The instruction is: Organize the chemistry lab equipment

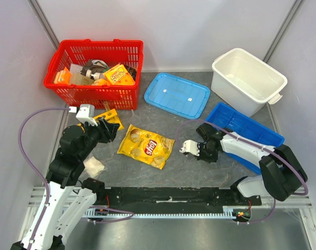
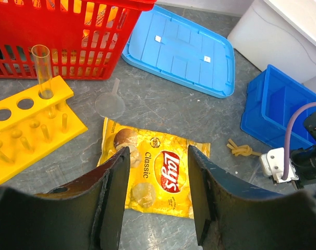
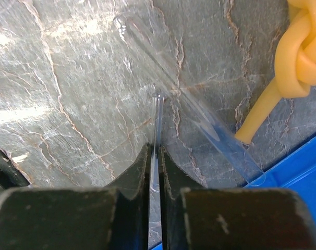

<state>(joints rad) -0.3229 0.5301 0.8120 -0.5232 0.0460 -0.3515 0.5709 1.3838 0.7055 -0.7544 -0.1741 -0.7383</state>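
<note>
In the right wrist view my right gripper (image 3: 155,149) is shut on a thin glass rod (image 3: 157,120) that points away over the grey table. A clear test tube (image 3: 189,104) lies slanted just beyond it, its open end at the blue bin (image 3: 304,166). A knotted yellow rubber tube (image 3: 299,57) lies to the right. My left gripper (image 2: 158,151) hangs open and holds nothing, above a Lay's chip bag (image 2: 158,174). To its left is a yellow test tube rack (image 2: 22,125) with one test tube (image 2: 41,67) standing in it. A clear funnel (image 2: 110,104) lies beside the rack.
A red basket (image 1: 95,96) of mixed items stands at the back left, a blue lid (image 1: 176,95) at the back middle, a white tub (image 1: 247,78) at the back right. The blue bin (image 1: 246,133) sits by the right arm. A white crumpled piece (image 1: 94,166) lies near the left arm.
</note>
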